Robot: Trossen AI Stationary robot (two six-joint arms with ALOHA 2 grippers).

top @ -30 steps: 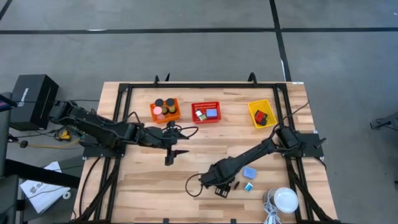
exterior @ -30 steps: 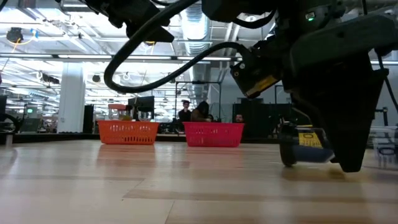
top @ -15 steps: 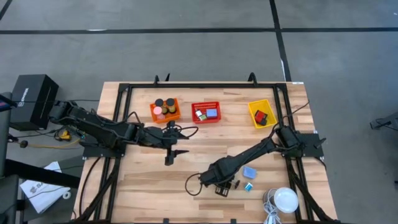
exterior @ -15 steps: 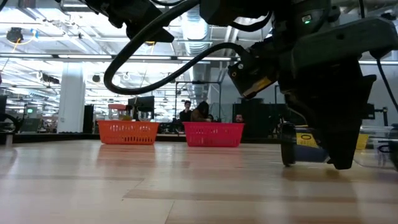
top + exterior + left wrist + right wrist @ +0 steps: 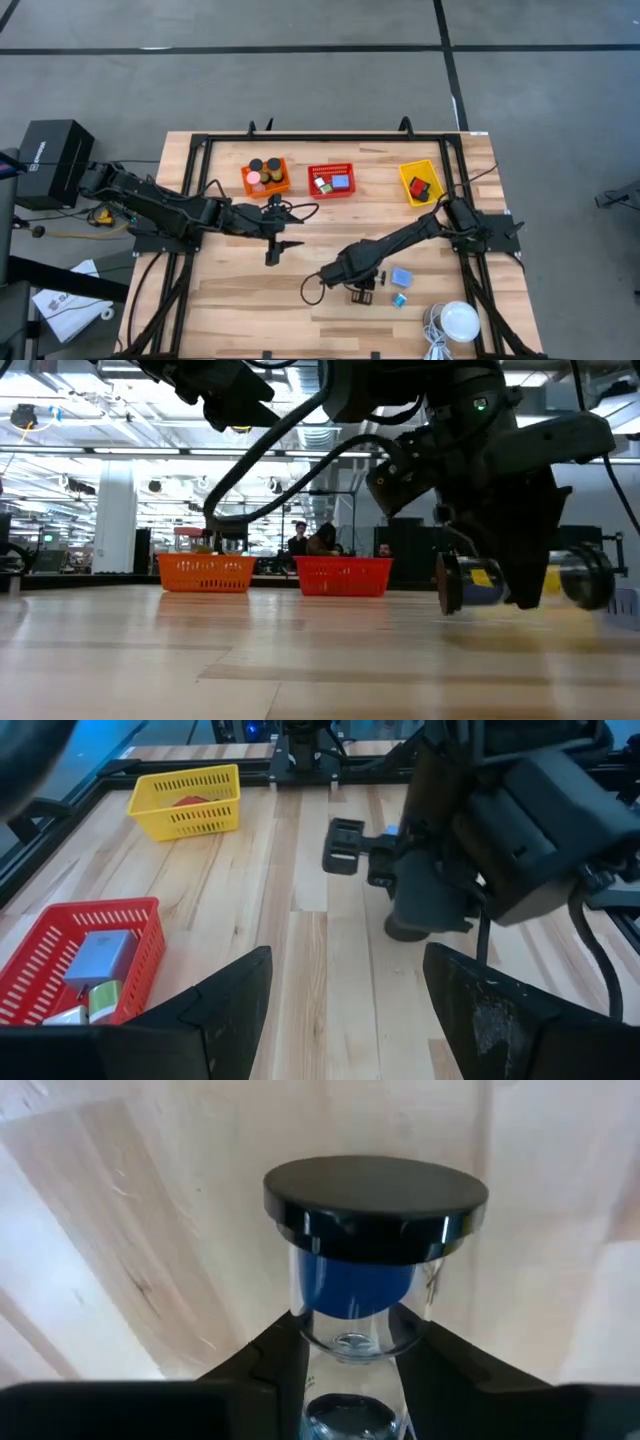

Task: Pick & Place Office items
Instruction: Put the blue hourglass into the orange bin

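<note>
The hourglass [image 5: 372, 1270], blue sand and black caps, sits pinched in the right tool [image 5: 362, 292] near the white dome [image 5: 461, 321]. Two blue blocks [image 5: 401, 277] lie between them. The left tool [image 5: 273, 251], spread, hovers below the orange basket [image 5: 266, 176], one of three baskets.

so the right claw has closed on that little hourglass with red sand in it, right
Not quite: the sand is blue, not red. The right wrist view shows the right claw closed around the waist of the hourglass, a clear glass bulb with blue sand under a black cap.
</note>
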